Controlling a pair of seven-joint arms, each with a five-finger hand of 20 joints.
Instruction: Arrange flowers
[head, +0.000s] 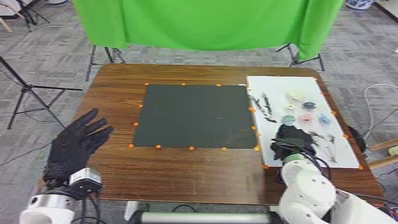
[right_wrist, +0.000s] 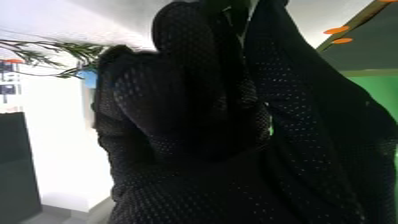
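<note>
Pinches green sprig between curled fingers and thumb of right hand, over white sheet; holds left hand open.

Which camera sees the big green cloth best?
The head view, because the green cloth hangs there wide and uncovered, beyond the table. The right wrist view shows a patch of green past the right hand, which partly covers it.

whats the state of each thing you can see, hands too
left hand: open, fingers spread
right hand: over the white sheet
white sheet: flat on table
pink flower: lying on sheet
blue flower: lying on sheet
dark mat: flat
green cloth: hanging
</note>
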